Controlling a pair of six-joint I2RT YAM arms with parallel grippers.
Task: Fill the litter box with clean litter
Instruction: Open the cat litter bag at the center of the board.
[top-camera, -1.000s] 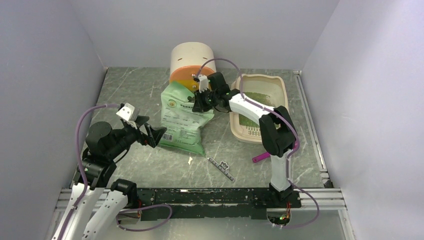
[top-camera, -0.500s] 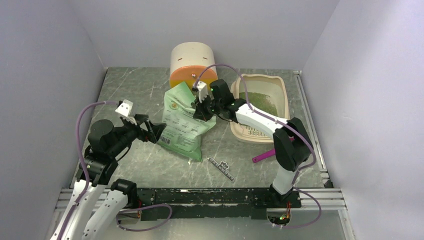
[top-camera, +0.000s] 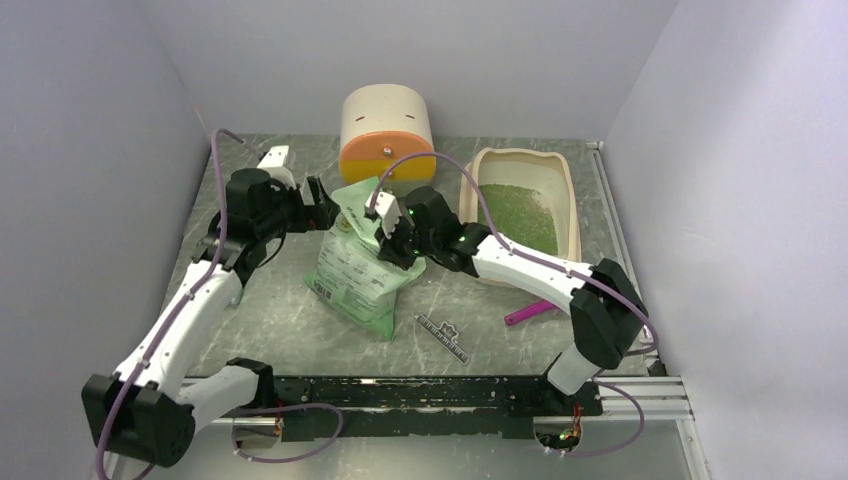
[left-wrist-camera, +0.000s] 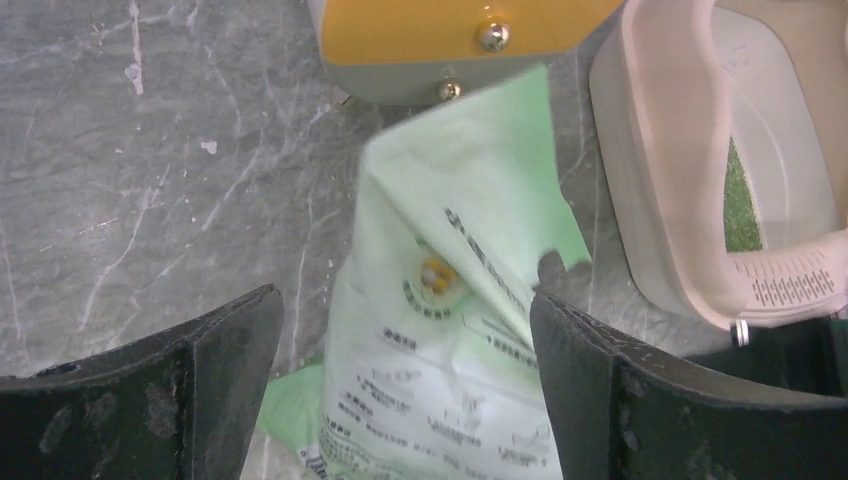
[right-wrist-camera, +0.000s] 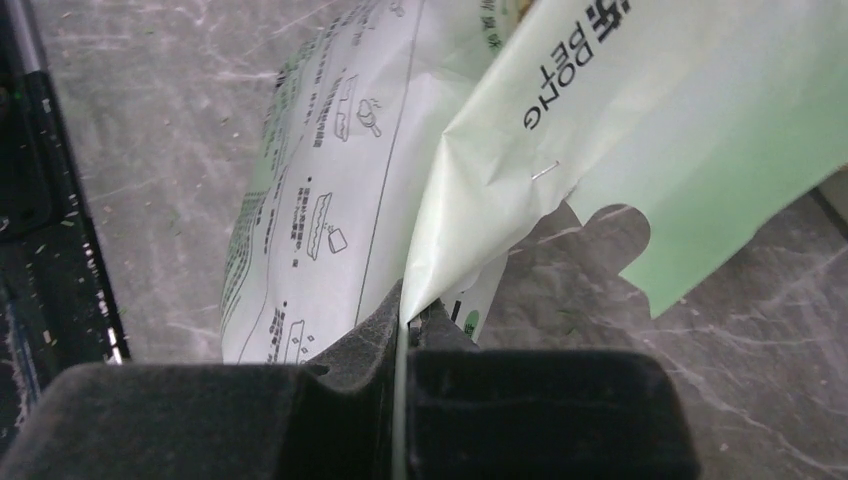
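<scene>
Getting the bag up and tipped over the box looks like the step in hand. Table (top-camera: 290, 310): grey marble top. Litter box (top-camera: 525, 154) sits at the far right corner, long side along the right edge, slotted ledge at its near end. It already has some fill, so prob. this is a top-up. Bag (top-camera: 360, 265) lies mid-table w/ its top toward the far edge, just left of the box. It's close to the drawer unit (top-camera: 385, 125) at the middle of the far edge; touching or not, can't tell. Can't tell if the bag mouth is open either.

Right claw (right-wrist-camera: 405, 320) is clamped on the bag's right upper edge; its wrist view shows thin film pinched flat btwn the jaws. Left claw (top-camera: 322, 205) is spread wide and empty at the bag's far-left corner, bag top lying btwn its fingers but untouched.

How to do it well: the left claw should bite well into that corner, not just the tip. The film is thin, prob. slippery, and may slide or tear under load. Raise both sides level, carry the bag right over the box rim, then tip slowly. Mind the drawer unit behind.

Scoop (top-camera: 530, 312), toward the right edge by the right arm, and the small strip (top-camera: 443, 338) toward the near edge are off the path. Litter (top-camera: 515, 215): green grit on the box floor, short of the ledge.
</scene>
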